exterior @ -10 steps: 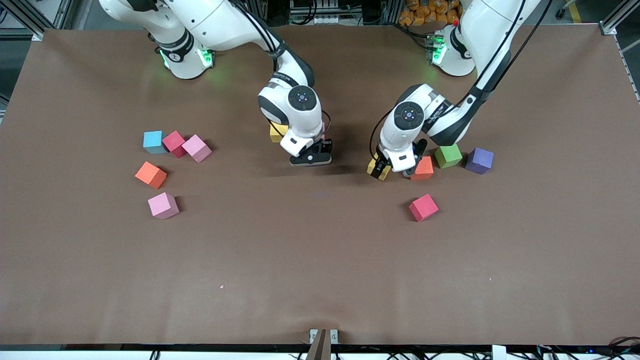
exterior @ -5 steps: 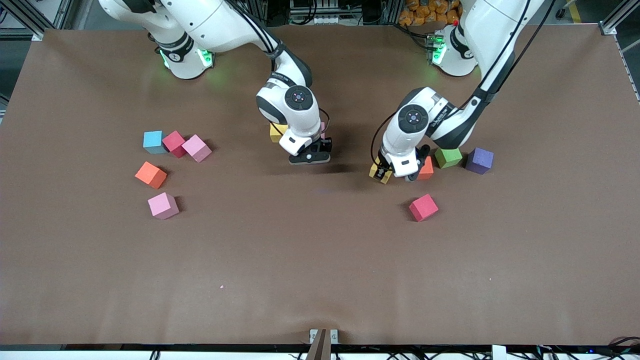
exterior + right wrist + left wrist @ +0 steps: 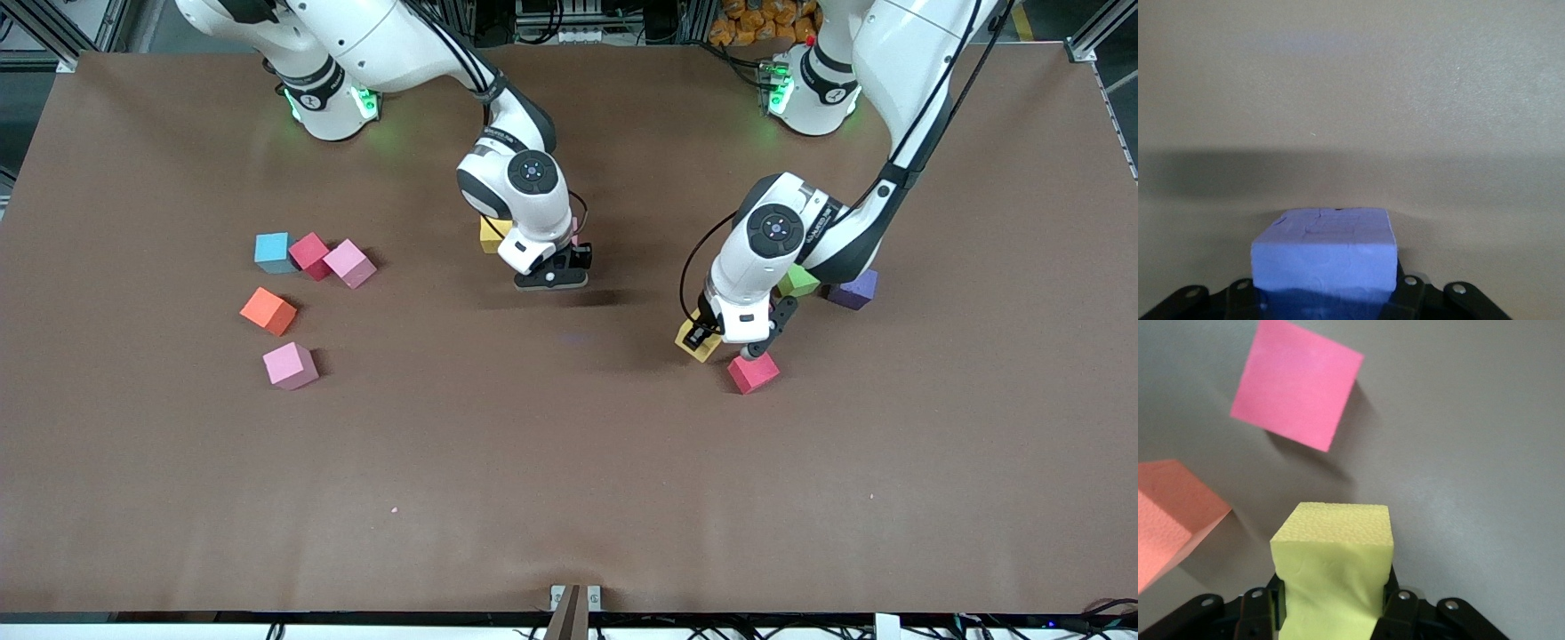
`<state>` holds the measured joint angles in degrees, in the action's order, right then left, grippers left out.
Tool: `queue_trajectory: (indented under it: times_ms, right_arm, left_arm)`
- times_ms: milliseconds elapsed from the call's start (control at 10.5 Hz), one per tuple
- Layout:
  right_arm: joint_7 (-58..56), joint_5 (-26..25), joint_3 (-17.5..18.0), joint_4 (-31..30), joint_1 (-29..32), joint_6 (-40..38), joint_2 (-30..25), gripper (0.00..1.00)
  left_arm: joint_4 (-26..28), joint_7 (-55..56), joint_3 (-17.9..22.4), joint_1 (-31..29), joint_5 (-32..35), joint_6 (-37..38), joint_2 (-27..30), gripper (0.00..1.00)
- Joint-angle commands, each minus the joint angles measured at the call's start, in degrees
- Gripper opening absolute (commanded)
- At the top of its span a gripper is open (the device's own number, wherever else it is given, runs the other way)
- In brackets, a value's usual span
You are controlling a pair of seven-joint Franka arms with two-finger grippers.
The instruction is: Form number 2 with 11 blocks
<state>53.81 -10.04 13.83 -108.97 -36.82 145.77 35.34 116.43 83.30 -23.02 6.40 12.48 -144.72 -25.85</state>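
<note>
Overhead, the left gripper [image 3: 711, 342] grasps a yellow block [image 3: 696, 341] above bare table beside the red block [image 3: 753, 372]. Its wrist view shows the foam pinched [image 3: 1335, 577], with the red block [image 3: 1297, 382] and an orange block [image 3: 1168, 520] below. The right gripper [image 3: 553, 277] seems empty from the front, but its wrist view shows it clenching a blue block [image 3: 1326, 257].
</note>
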Motion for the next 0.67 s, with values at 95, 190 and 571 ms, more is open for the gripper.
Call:
queue_trajectory:
  times_ms: [95, 190, 571]
  right_arm:
    - [1.65, -0.77, 1.47, -1.51, 1.22, 0.92, -0.27, 0.29]
    - [2.0, -0.77, 1.47, -1.6, 1.22, 1.01, -0.27, 0.3]
    - [2.35, -0.77, 1.47, -2.04, 1.39, 1.62, -0.45, 0.94]
  left_arm:
    - [-2.44, -10.23, -0.36, 0.1, 1.67, 1.1, -1.48, 0.44]
    - [-2.88, -12.7, -0.45, 0.53, 1.67, 1.1, -1.75, 0.44]
    - [-4.71, -21.24, -0.88, 1.42, 1.58, 1.28, -3.41, 0.45]
